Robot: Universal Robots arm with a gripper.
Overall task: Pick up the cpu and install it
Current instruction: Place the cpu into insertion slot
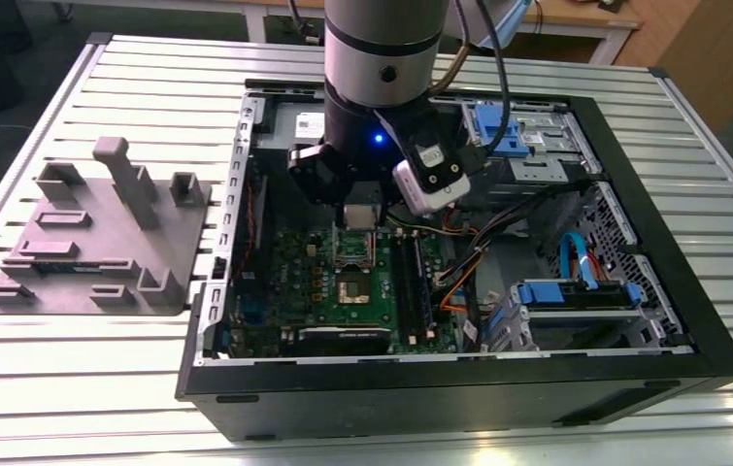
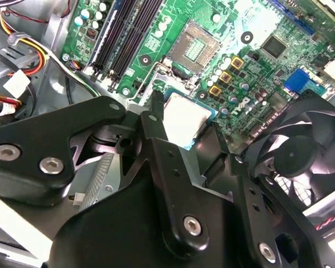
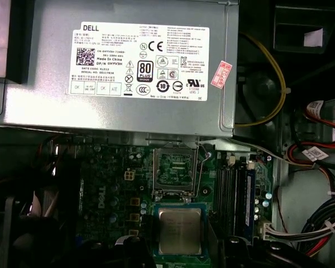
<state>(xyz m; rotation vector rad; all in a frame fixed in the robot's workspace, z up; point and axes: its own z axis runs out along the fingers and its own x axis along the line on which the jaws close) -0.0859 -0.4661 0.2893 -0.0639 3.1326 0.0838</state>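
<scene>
From the computer case's [image 1: 470, 388] near wall I look in on the green motherboard [image 1: 291, 264], its socket [image 3: 175, 170] open. Over it, the gripper [image 1: 359, 209] pinches the cpu [image 1: 359, 217] by its edges. The power supply [image 3: 44, 111] lies farthest.

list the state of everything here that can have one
cpu, held by the gripper above the motherboard, not in the socket
gripper, shut on the cpu
socket, open and empty
computer case, lying on its side, side panel off
</scene>
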